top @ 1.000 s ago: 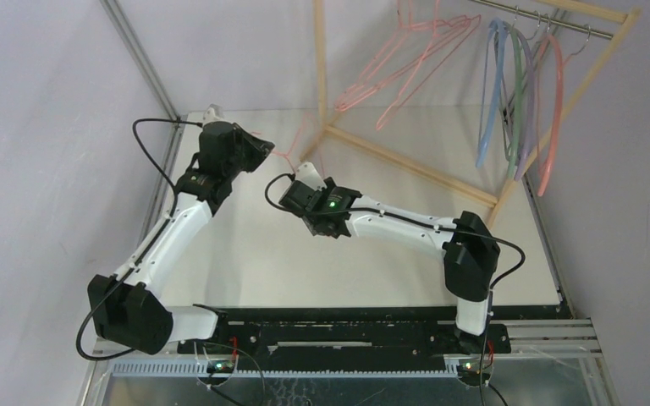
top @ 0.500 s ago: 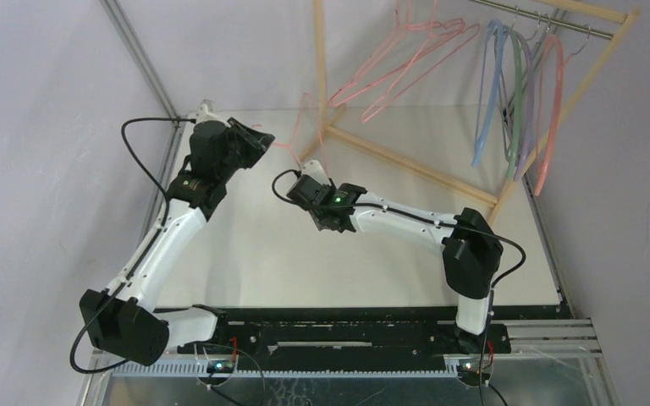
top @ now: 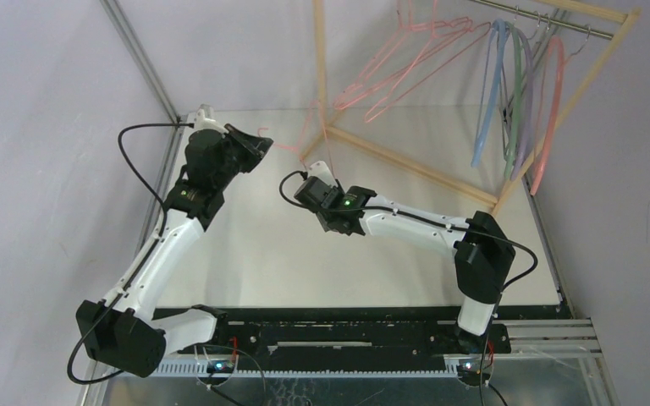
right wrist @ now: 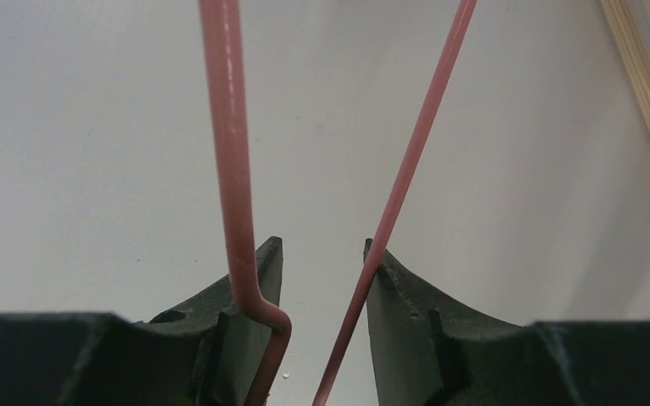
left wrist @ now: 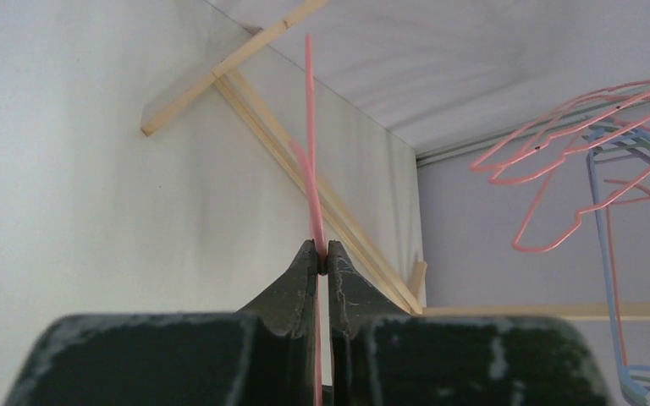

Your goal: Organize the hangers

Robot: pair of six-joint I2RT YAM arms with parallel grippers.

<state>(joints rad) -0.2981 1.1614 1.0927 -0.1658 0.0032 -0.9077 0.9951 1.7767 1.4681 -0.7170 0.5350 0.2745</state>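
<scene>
Left wrist view: left gripper (left wrist: 322,256) is pinched tight on a thin pink wire clothes hanger (left wrist: 309,118). The right gripper (right wrist: 322,247) is spread apart, with pink wire running through the gap.

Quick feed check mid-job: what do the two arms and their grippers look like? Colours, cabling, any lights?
The left arm and right arm share white tubular links and bulky black joint housings. A loose black cable loops beside each. A green light glows on the right wrist. The left gripper and right gripper have matte black, wedge-shaped fingers with pale scuffs.
</scene>
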